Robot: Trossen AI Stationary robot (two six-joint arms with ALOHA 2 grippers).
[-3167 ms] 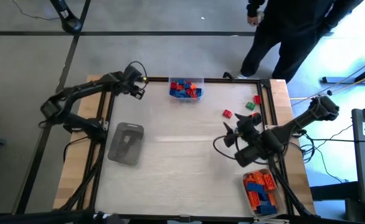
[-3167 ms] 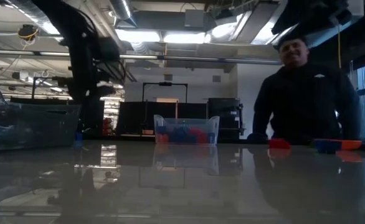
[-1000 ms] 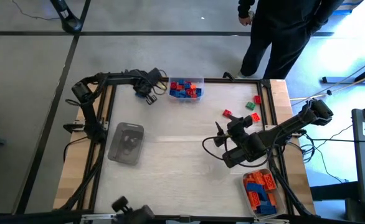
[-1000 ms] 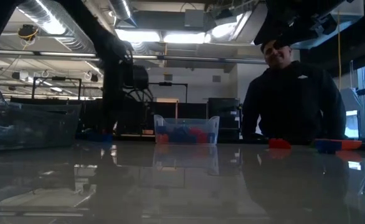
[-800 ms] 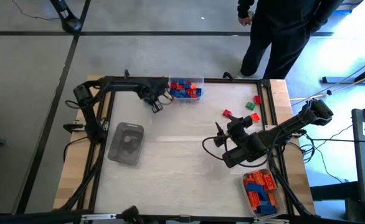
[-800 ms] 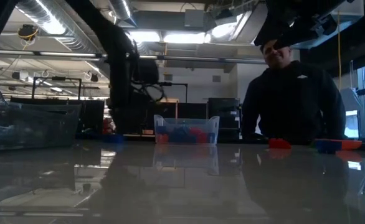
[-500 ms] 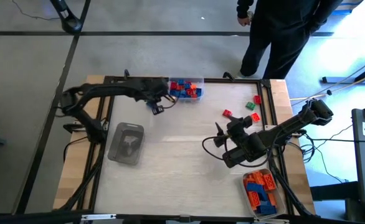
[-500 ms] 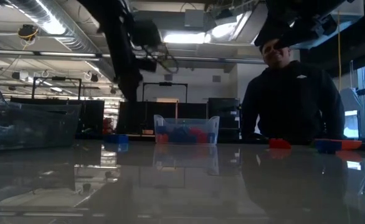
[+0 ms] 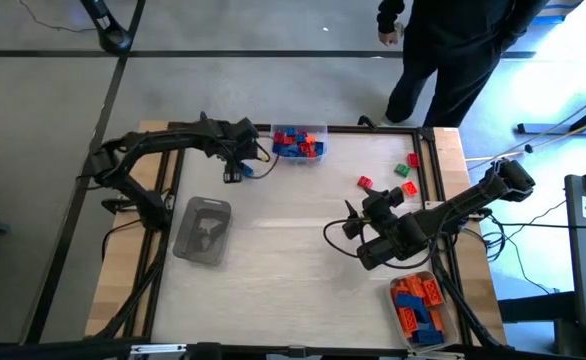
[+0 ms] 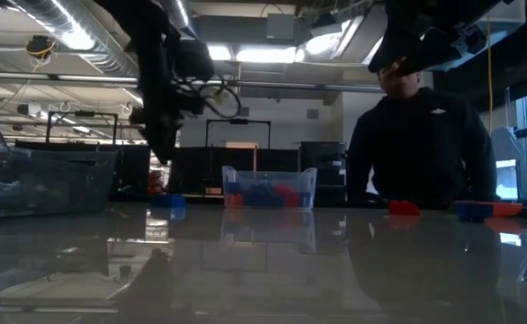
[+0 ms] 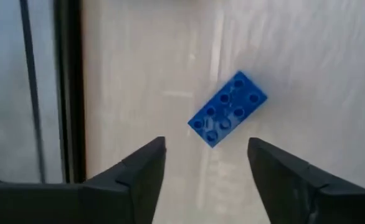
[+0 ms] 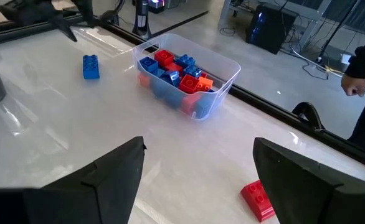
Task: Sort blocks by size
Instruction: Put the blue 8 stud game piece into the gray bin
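I am looking down on a pale desk (image 9: 273, 260) framed by dark rails, with a person (image 9: 453, 40) standing at its far edge. The left tool (image 9: 235, 170) is hanging near the far left corner, fingers spread wide and holding nothing; a blue block (image 11: 227, 109) is lying flat on the desk under the gap, touching neither finger. Just beside it a clear tray (image 9: 299, 143) is holding red and blue blocks. Another tray (image 9: 422, 305), near the right front corner, is holding mostly orange ones, and a third tray (image 9: 202, 230) is sitting on the left. Loose red and green blocks (image 9: 393, 175) are lying near the far right edge. The right tool (image 9: 351, 222) is waiting mid-desk on the right, wide open and empty.

The right wrist view is showing the blue block standing well clear of the far tray's wall. From above, the left tool is hiding most of that block. The low view is showing it as a small blue shape left of the tray.
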